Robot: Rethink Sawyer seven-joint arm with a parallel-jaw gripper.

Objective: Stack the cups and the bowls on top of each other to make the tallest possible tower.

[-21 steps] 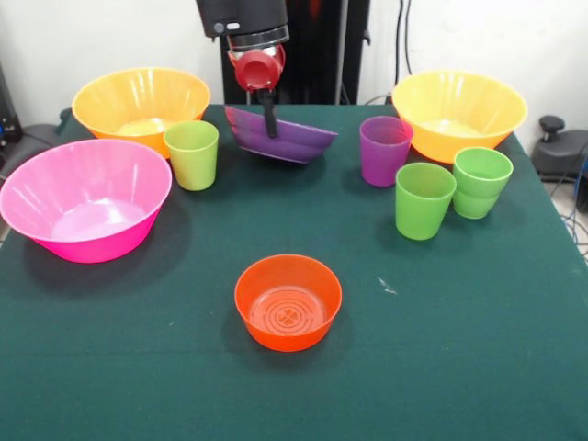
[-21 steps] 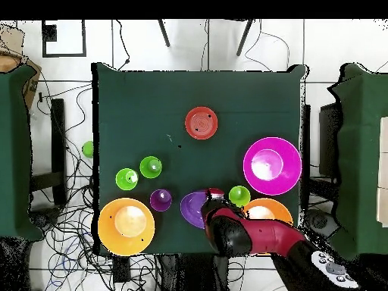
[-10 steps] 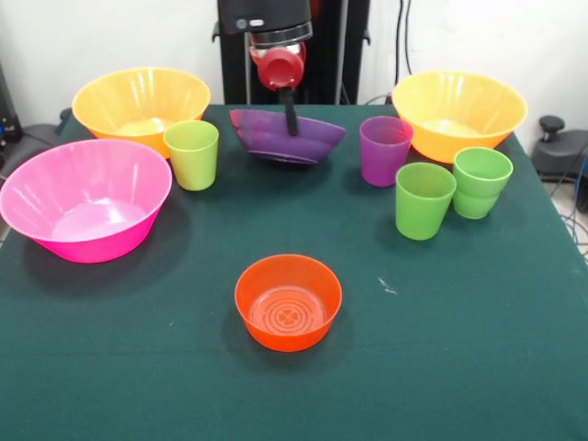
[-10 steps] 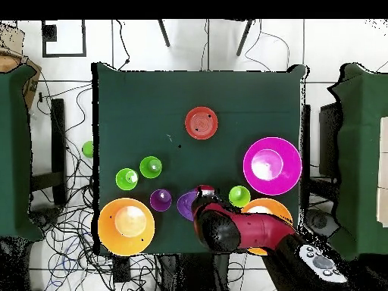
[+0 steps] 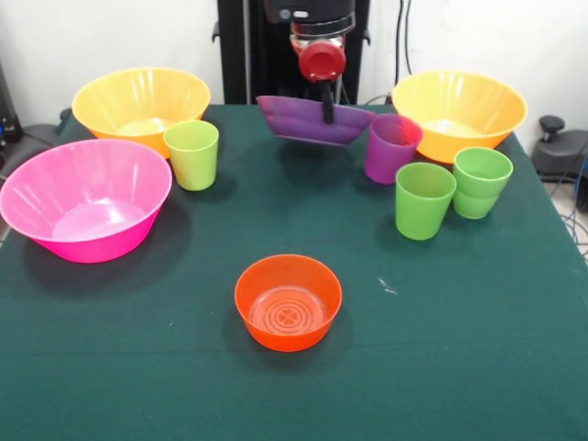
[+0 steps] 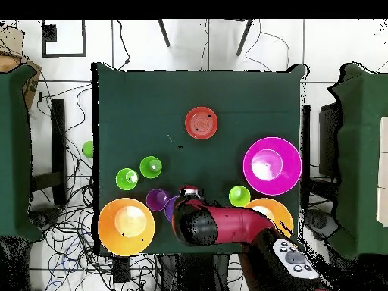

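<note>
Here the gripper (image 5: 328, 103) hangs at the far edge of the table (image 5: 478, 367), its dark fingers (image 5: 328, 108) clamped over the near rim of the medium purple bowl (image 5: 312, 122), which is lifted clear of the cloth and tilts a little, left side higher. In the overhead view the red arm (image 6: 227, 224) covers most of that bowl.

The first risk sits just right of the grip: the bowl's right edge is touching or very nearly touching the translucent purple cup (image 5: 391, 148), and that cup already looks tipped. If the bowl travels further right at this height, I judge it will knock the cup over, possibly into the 2 green cups (image 5: 424, 199) just beyond it, or against the right orange-yellow bowl (image 5: 458, 113) behind.

The second risk is the hold itself. A pinch on 1 point of a glossy rim lets the bowl swing or slip, so a quick move could drop it.

The small orange bowl (image 5: 288, 301) stands alone near the front, well apart from everything, and looks like the base for the tower; no stack exists yet. The yellow-green cup (image 5: 191, 153) stands just beside the left orange-yellow bowl (image 5: 141, 104), with the big pink bowl (image 5: 84, 198) nearer on the left.
</note>
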